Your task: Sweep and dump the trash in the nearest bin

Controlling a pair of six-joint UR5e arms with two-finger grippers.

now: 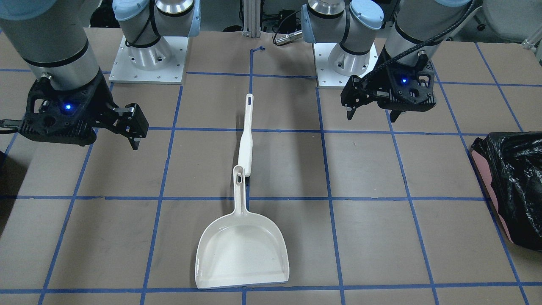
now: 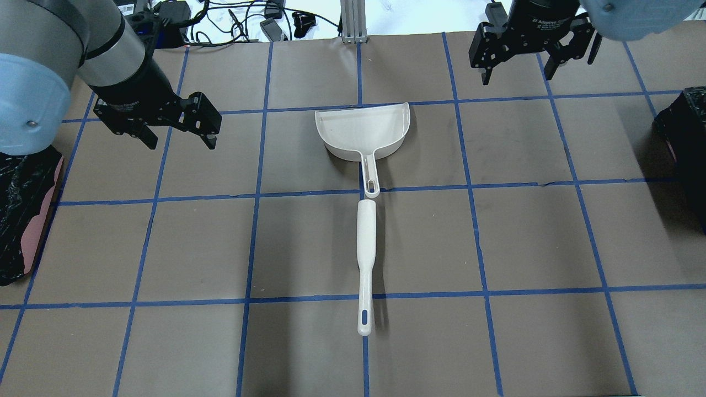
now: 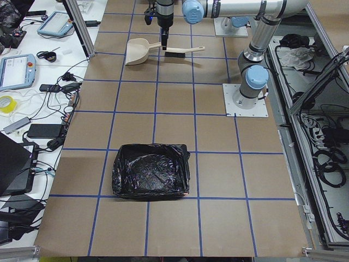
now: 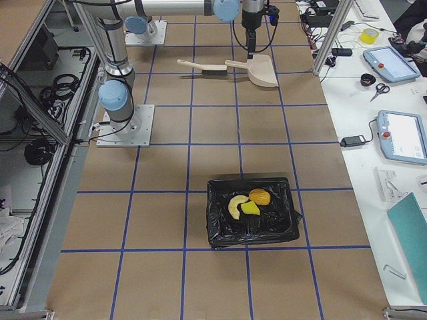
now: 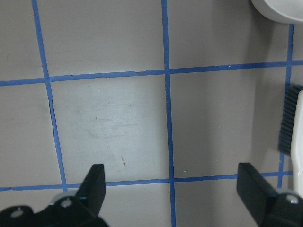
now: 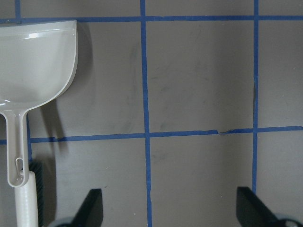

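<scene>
The trash lies inside the black-lined bin (image 4: 227,230) on my right: a tan croissant (image 4: 235,205), a yellow-and-green sponge (image 4: 250,209) and a golden-brown roll (image 4: 259,197). A white dustpan (image 2: 364,129) and a white brush (image 2: 365,248) lie in line at the table's middle, the brush's end touching the pan's handle. My left gripper (image 2: 182,144) hovers open and empty to the left of the pan. My right gripper (image 2: 517,77) hovers open and empty to its right. The left wrist view shows the pan's edge (image 5: 284,9) and the brush (image 5: 296,127).
A second black-lined bin (image 2: 22,209) with a pink side stands at the table's left end; it also shows in the front-facing view (image 1: 512,186). Blue tape lines grid the brown table. Both arm bases (image 1: 148,59) stand at the robot's edge.
</scene>
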